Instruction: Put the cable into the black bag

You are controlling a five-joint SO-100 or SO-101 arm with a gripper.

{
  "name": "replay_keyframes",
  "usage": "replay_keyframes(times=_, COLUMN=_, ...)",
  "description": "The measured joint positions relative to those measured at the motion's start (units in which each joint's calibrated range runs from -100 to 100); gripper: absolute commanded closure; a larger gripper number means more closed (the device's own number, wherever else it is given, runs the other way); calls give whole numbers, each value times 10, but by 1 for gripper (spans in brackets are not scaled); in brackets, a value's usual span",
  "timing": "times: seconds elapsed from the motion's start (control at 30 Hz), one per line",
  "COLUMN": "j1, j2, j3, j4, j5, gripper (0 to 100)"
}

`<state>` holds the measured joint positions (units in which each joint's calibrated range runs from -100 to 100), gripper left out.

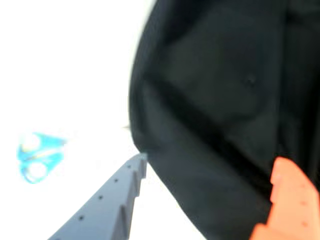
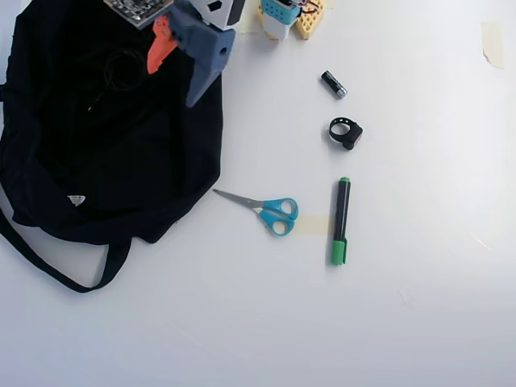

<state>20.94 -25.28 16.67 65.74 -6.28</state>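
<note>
The black bag [image 2: 121,153] lies flat at the left of the overhead view, with its strap [image 2: 56,270] trailing toward the front and a white tag [image 2: 75,199]. The bag also fills the right of the wrist view [image 1: 225,100]. The cable [image 2: 108,74] shows faintly as a thin black coil lying on the bag's cloth near its top. I cannot make it out in the wrist view. My gripper [image 2: 172,85] hangs over the bag's upper right part, just right of the coil. It is open and empty, and the bag's edge lies between its grey and orange fingers [image 1: 212,160].
On the white table right of the bag lie blue-handled scissors [image 2: 270,211], also in the wrist view [image 1: 37,156], a green marker [image 2: 340,222], a thick black ring strap [image 2: 345,133] and a small battery [image 2: 333,84]. The arm's base [image 2: 286,16] stands at the top.
</note>
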Motion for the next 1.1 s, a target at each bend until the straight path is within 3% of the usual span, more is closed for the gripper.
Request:
replay_keyframes(times=0.2, j1=-130, j2=-99, j3=75, j4=0, j5=0, gripper=94)
replay_keyframes(times=0.6, j1=-204, j2=-138, j3=125, j4=1, j5=-20, gripper=98)
replay_keyframes(times=0.8, j1=-216, j2=-176, j3=163, j4=28, j5=-53, gripper=98)
replay_keyframes(times=1.1, j1=-215, j2=-305, j3=243, j4=64, j5=-56, gripper=98)
